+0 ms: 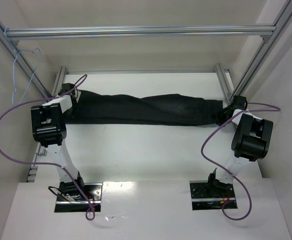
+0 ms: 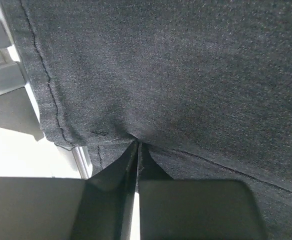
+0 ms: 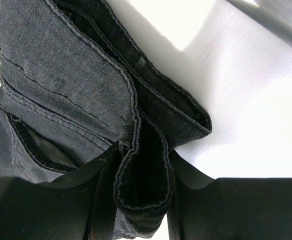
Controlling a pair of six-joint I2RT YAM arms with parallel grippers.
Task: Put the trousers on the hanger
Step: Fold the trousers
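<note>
The black trousers (image 1: 146, 110) are stretched in a long band across the table between my two grippers. My left gripper (image 1: 68, 100) is shut on the left end of the trousers; in the left wrist view its jaws pinch a thin fold of the cloth (image 2: 137, 150). My right gripper (image 1: 225, 114) is shut on the folded waistband end (image 3: 141, 165), with a pocket opening (image 3: 31, 140) beside it. The light-blue wire hanger (image 1: 25, 75) hangs from the left end of the upper frame bar, apart from the trousers and both grippers.
A silver aluminium crossbar (image 1: 136, 32) runs above the table, with slanted frame posts at left (image 1: 16, 55) and right (image 1: 266, 45). Purple cables (image 1: 6, 145) loop beside both arms. The white table (image 1: 146, 150) lies in front of the trousers.
</note>
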